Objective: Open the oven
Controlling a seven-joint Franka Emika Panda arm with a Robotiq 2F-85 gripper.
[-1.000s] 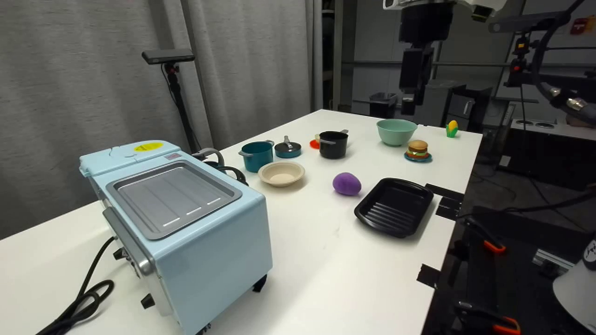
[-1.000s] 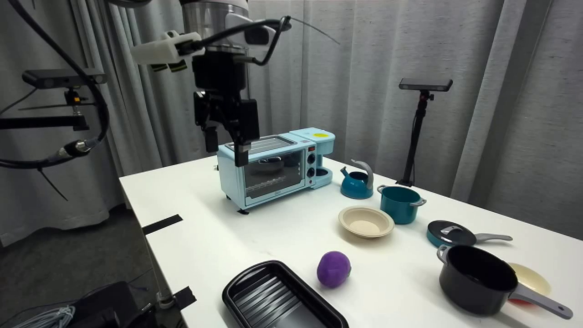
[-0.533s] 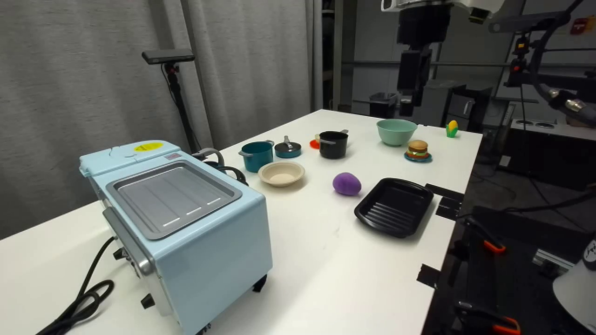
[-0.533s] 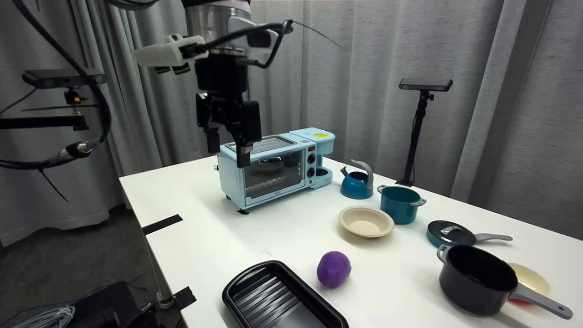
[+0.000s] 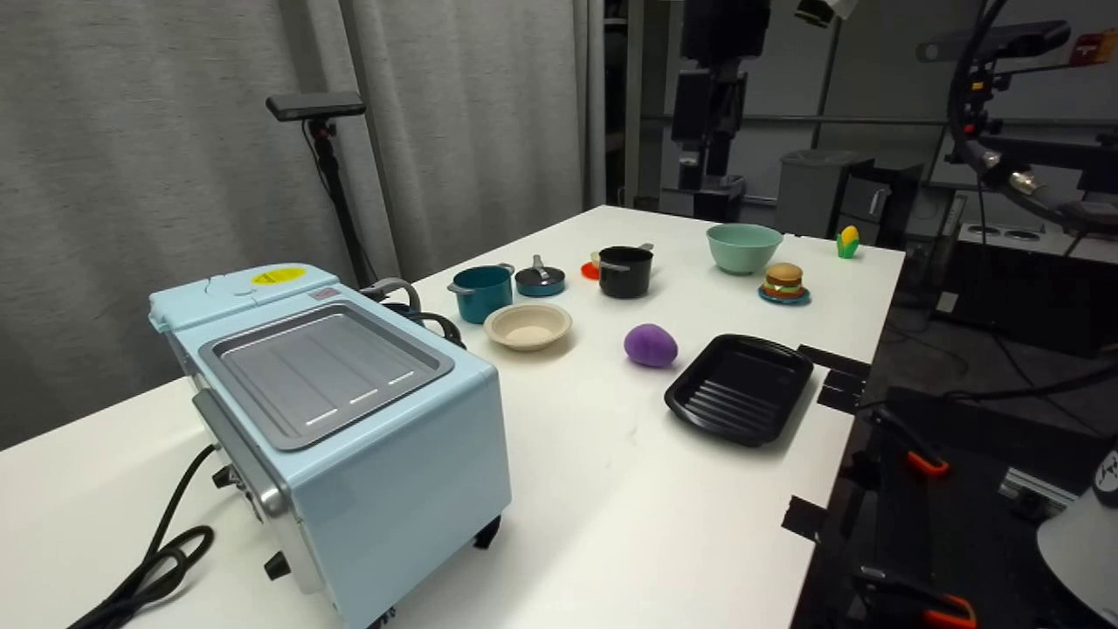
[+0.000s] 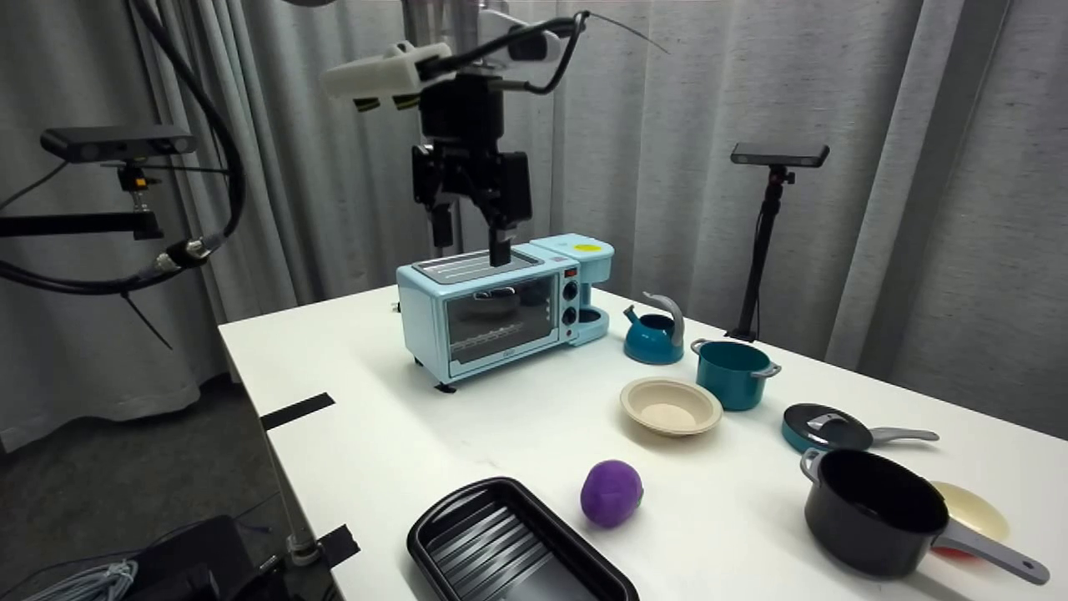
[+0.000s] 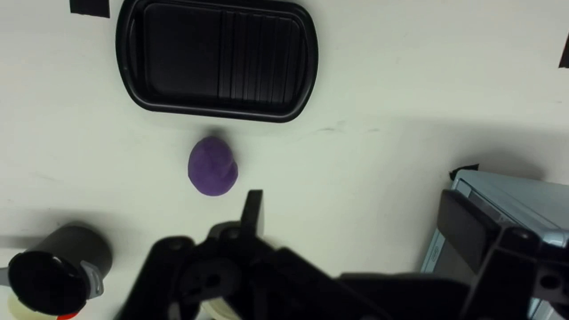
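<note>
Your fingers (image 7: 466, 230) stood wide apart, holding nothing. The oven (image 6: 505, 313), its door (image 6: 501, 325) closed, stood lower, off to their side. Risk noted: descent before alignment could jam 1 finger against its roof (image 5: 332, 376); a crooked pull could drag it across the desk (image 5: 576, 489).

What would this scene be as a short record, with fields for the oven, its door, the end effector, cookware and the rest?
oven: pale blue, standing on the white table
oven door: closed, dark glass window
end effector: open, holding nothing, raised above the table
contact with oven: none
cookware: teal kettle, teal pot, black saucepan, black tray
bowls: beige bowl, green bowl
other items: purple egg-shaped item, toy burger
task status: oven not yet opened
</note>
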